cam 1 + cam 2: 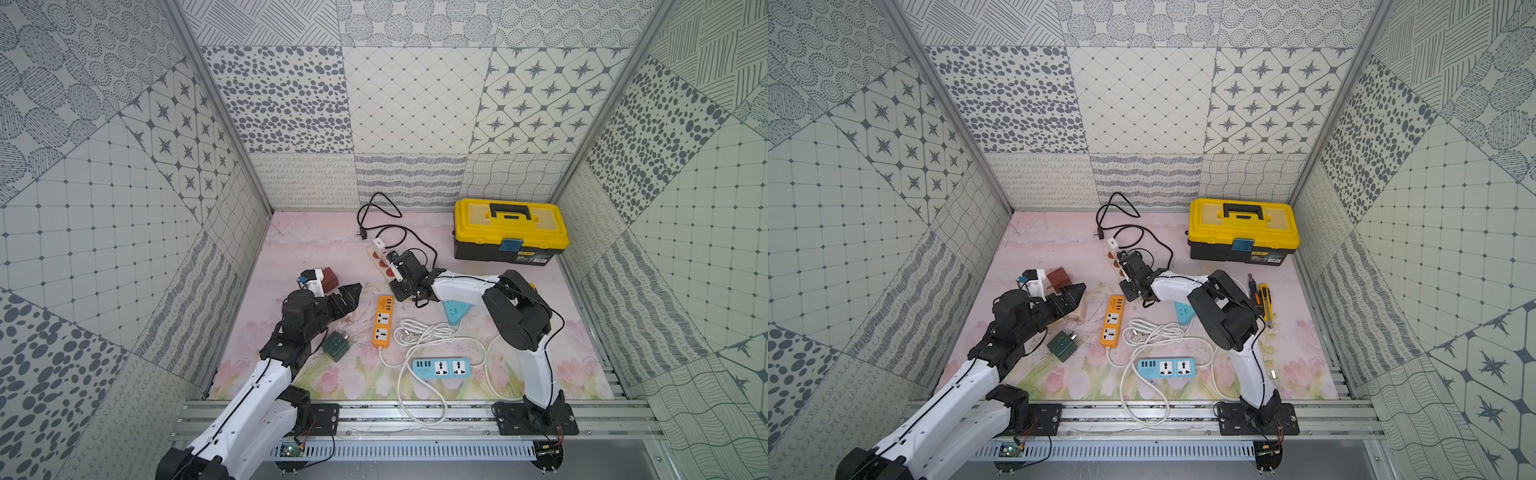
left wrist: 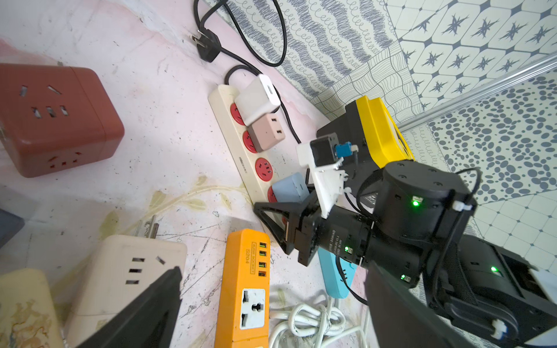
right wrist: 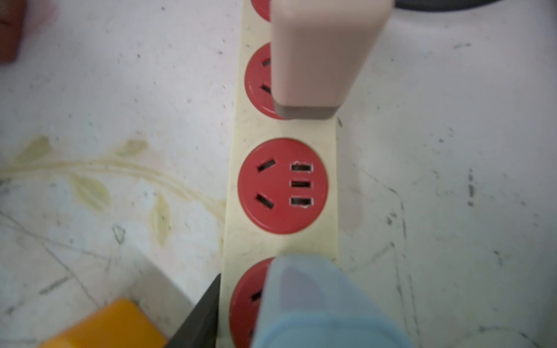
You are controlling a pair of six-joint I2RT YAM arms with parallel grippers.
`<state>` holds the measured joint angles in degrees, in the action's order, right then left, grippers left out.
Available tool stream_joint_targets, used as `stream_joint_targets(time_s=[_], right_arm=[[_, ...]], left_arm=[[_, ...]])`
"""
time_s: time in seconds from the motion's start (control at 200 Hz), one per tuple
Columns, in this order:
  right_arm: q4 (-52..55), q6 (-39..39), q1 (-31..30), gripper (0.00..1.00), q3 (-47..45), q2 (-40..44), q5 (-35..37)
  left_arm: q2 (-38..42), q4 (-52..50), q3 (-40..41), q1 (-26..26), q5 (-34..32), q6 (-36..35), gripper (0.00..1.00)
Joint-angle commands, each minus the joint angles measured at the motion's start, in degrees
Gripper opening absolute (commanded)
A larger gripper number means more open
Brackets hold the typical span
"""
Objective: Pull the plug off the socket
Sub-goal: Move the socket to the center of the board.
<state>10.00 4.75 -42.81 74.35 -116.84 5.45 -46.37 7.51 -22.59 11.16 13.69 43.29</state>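
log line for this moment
left gripper open | right gripper at blue plug, grip unclear | plug seated in power strip

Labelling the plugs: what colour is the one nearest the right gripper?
The plug is light blue, clearest in the right wrist view.

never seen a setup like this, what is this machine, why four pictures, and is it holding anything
It is a robot with two arms fixed at the edge of a table, each ending in two jaws. Two pictures look down on the whole scene from overhead; the other two come from a camera on each wrist. On the table lie a cream power strip carrying a white plug, a pink plug and a blue plug, plus an orange strip, a blue strip, a red socket cube and a yellow toolbox. The right gripper has its jaws around the blue plug, a gap showing on one side, so no firm hold yet. The left gripper is open and empty.
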Motion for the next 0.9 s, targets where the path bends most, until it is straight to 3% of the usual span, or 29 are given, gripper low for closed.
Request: stream_joint_targets(time_s=[0.0, 0.19, 0.365, 0.425, 0.5, 0.585, 0.78, 0.896], right_arm=[[1.25, -3.3, 2.51, 0.49, -7.21, 6.84, -4.24], [0.62, -1.77, 2.96, 0.52, -17.97, 13.19, -9.43], [1.35, 0.48, 2.95, 0.6, -19.24, 11.58, -9.72], [1.64, 0.97, 3.07, 0.69, -19.39, 11.91, -9.02], [2.15, 1.58, 3.05, 0.87, -20.1, 14.1, -7.92], [3.44, 1.49, 3.13, 0.94, -21.39, 19.04, -6.64], [3.89, 0.9, 4.51, 0.93, -26.52, 34.17, -7.97], [-1.95, 4.37, 8.06, 0.9, -31.52, 42.38, -16.46]], left_arm=[[-2.0, 4.48, -0.8, -0.17, 6.54, 3.34, 0.99], [-9.94, 15.65, -0.09, 1.46, 13.59, 12.32, 0.97], [-20.54, 20.1, -3.06, 10.82, 9.17, 15.26, 0.89], [-24.03, 21.3, -4.06, 13.09, 7.35, 17.4, 0.84], [-28.45, 22.35, -5.32, 15.14, 4.98, 20.65, 0.74], [-33.2, 19.83, -8.37, 16.8, 3.13, 24.26, 0.65], [-42.36, 11.98, -17.27, 20.06, -0.32, 26.42, 0.52], [-47.3, 5.21, -23.18, 21.23, -3.22, 26.82, 0.45]])
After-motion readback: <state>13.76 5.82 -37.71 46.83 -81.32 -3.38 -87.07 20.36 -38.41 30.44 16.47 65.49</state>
